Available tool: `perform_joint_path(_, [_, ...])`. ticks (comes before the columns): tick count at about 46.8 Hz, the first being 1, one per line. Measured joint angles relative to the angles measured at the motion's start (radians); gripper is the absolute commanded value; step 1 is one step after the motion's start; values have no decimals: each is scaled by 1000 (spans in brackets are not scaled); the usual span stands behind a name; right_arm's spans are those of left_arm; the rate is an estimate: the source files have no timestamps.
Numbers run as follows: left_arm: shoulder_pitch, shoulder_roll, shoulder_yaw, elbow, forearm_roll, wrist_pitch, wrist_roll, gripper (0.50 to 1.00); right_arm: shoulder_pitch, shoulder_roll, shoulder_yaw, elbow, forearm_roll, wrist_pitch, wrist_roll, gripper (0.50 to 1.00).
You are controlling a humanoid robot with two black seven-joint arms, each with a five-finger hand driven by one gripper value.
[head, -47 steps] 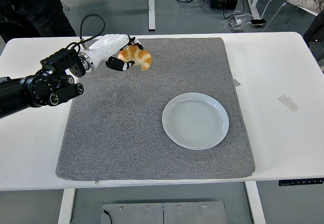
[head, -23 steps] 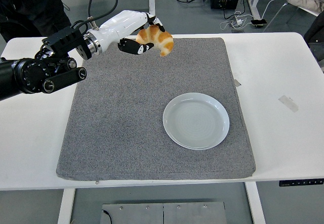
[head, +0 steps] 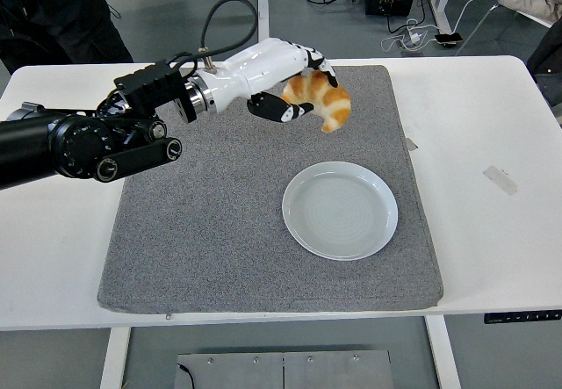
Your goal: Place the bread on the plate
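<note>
White table (head: 492, 108), grey mat (head: 219, 231), one croissant carried above it.

One croissant (head: 321, 99) hung in the air over the mat's far part, up and left of the single plate (head: 340, 210) and apart from it, pinched in the curled fingers (head: 290, 108) of the left hand (head: 285, 77). One arm showed, reaching in from the left. Compared with half a second before, hand and croissant had travelled right and nearer the plate, which lay unmoved. A strip of tape (head: 500, 178) lay on the table's right.
</note>
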Motion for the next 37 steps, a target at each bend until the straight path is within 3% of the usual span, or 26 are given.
perform_joint_path(27, [67,-97,9,-12,119,2,3,500,0,0,0,0,0,0,0,1000])
perform_joint_path(37, [85,-115,75,6,119,46,4,500,0,0,0,0,0,0,0,1000])
